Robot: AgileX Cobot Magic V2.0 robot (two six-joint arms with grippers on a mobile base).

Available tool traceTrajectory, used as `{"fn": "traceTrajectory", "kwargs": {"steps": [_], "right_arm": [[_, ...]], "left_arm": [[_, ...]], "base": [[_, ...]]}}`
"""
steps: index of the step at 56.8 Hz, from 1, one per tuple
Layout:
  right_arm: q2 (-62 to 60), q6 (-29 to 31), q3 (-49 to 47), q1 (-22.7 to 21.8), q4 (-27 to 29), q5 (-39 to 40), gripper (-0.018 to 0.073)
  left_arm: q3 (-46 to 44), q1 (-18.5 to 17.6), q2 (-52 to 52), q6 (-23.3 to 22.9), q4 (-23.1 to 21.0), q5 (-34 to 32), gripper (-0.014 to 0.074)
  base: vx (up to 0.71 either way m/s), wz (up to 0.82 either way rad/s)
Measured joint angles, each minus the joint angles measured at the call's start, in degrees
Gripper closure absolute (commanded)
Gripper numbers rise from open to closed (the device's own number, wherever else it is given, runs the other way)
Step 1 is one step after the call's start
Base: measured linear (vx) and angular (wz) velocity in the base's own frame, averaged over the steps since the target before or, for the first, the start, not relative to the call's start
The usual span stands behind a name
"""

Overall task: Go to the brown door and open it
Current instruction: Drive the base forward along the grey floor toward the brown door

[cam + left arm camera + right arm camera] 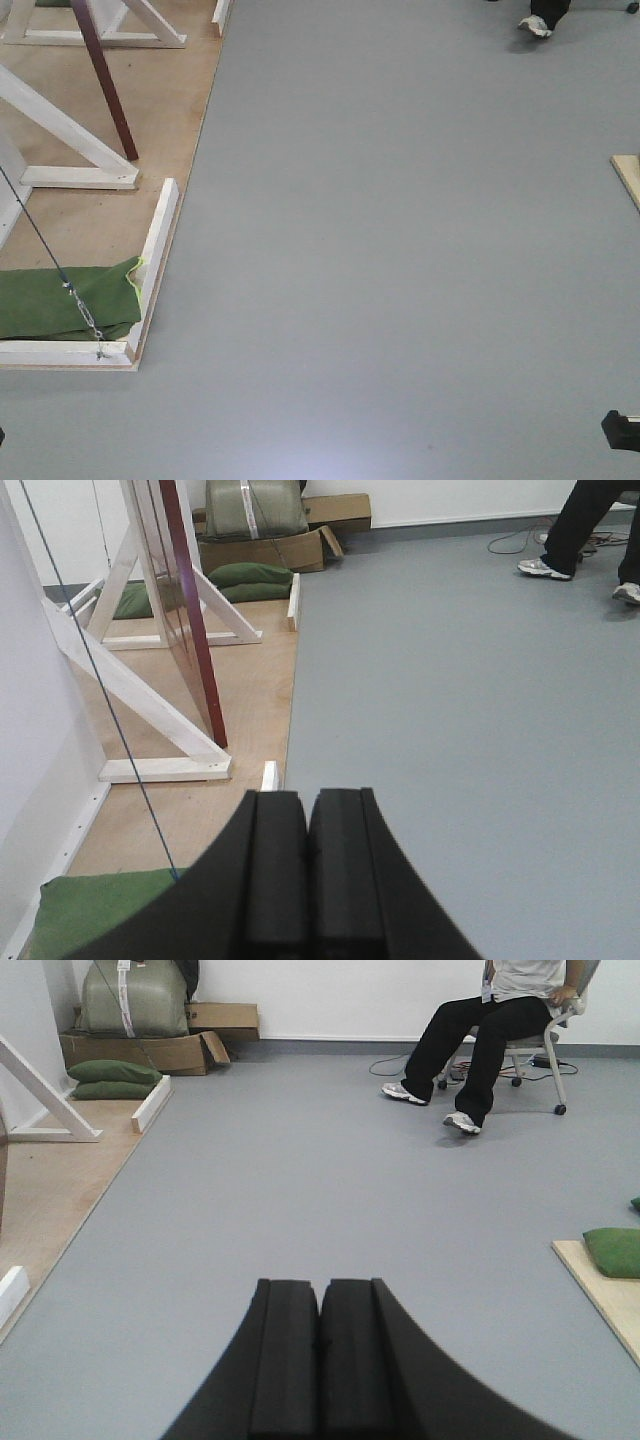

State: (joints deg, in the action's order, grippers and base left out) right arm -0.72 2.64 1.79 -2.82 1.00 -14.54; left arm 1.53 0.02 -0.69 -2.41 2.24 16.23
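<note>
Two tools are in view, one in each wrist camera. The left tool (308,815) has its pads pressed together with nothing between them. The right tool (320,1300) is likewise closed and empty. The brown door (195,620) stands upright, seen edge-on, on a plywood platform (250,680) left of the grey floor (450,730), between white braces (150,705). Both tools are well apart from it. A green sandbag (60,300) lies in the platform's near corner. A person (490,1020) sits on a chair beyond.
</note>
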Motion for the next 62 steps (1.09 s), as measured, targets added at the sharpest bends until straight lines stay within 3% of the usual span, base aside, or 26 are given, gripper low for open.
{"fn": "traceTrajectory", "kwargs": {"steps": [62], "right_arm": [[0.00,0.00,0.00,1.80,0.00,0.00,0.0559]], "left_arm": [[0.00,0.00,0.00,0.00,0.00,0.00,0.0603]], "base": [[0.21,0.03]]}}
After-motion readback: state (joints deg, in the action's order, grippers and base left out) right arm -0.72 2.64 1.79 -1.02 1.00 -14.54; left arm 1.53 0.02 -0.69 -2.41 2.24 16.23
